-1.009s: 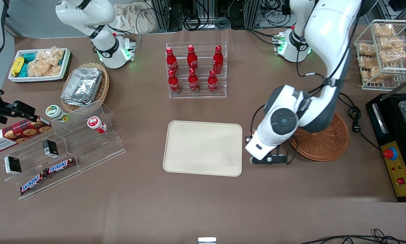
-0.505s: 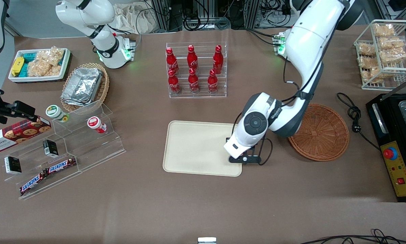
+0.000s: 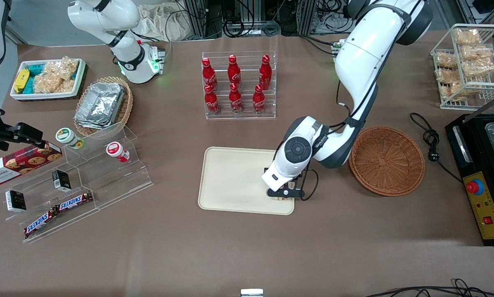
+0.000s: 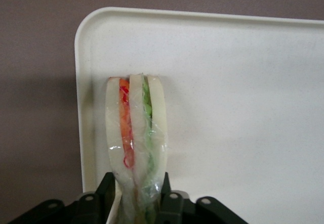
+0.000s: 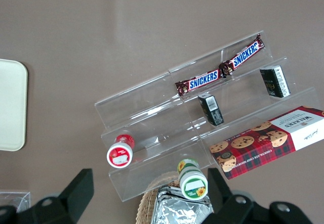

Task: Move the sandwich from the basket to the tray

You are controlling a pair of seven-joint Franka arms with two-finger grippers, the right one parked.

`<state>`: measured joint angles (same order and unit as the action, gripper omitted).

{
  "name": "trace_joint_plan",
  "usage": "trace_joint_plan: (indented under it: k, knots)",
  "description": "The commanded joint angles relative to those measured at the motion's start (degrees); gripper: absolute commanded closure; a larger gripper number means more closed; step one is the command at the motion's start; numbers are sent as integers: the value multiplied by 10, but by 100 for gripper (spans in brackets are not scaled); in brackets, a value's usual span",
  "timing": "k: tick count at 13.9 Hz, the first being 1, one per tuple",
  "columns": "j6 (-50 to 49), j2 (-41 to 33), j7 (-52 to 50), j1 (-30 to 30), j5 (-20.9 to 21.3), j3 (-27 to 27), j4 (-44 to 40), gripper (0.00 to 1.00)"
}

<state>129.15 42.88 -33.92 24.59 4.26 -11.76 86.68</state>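
Sandwich wedge [image 4: 135, 138] is upright between the left gripper [image 4: 135, 196] fingers, its bread slices and red and green filling standing on edge, long axis running straight out from the jaws. It stands on the cream tray [image 3: 234, 181], at the corner nearest the wicker basket [image 3: 387, 161] and close to the rim. I'd judge the descent onto the tray is done and the fingers are letting go.

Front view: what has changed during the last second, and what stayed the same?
The gripper, shut on the sandwich, moved from beside the basket to over the tray, at its corner nearest the basket. Basket and tray stayed in place; the gripper has begun to release the sandwich.
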Motion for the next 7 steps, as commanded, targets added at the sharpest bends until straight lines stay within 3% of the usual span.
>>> trace_joint_plan:
  k: [1, 7]
  knots:
    - [-4, 1, -9, 1, 0, 4, -5, 1]
    - [-120, -45, -11, -21, -25, 9, -59, 1]
